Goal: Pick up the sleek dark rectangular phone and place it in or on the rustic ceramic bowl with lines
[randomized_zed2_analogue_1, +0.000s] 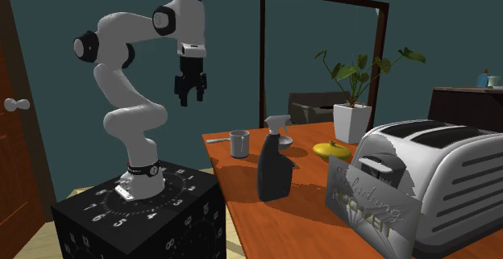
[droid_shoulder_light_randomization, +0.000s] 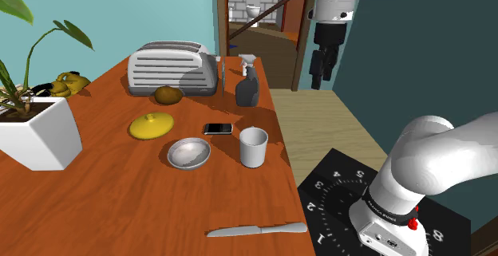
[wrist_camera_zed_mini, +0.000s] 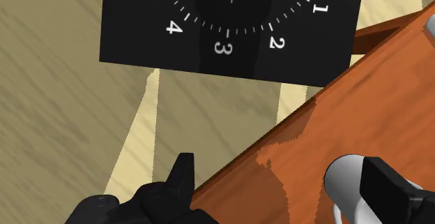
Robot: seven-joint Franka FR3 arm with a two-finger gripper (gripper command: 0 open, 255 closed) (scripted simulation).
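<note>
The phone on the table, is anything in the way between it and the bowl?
Nothing visible. The dark phone lies close to the grey bowl, apart from it, with bare tabletop between. The white cup and the yellow lid sit off to either side.

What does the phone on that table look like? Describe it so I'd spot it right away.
Find the big silver toaster at the far end of the orange-brown table in the shoulder view. Nearer the camera, the phone lies flat just beyond the grey bowl and the white cup. It is the only thin dark rectangle among rounded things.
</note>
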